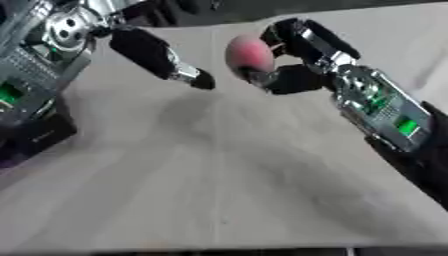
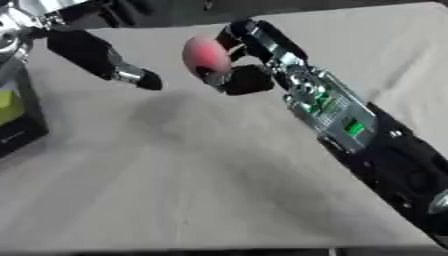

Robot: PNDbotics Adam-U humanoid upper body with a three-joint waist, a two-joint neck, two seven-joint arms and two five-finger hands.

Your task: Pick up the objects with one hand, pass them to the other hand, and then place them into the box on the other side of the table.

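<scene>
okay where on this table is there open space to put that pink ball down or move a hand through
The widest bare stretch of table runs from below both hands to the near edge. The far right corner behind the right hand is bare too. It is also bare in the gap between the pink ball and the left hand, and beside the dark box at the left edge.

Left robot hand [image 1: 131,42] partly cropped, blurred
</scene>
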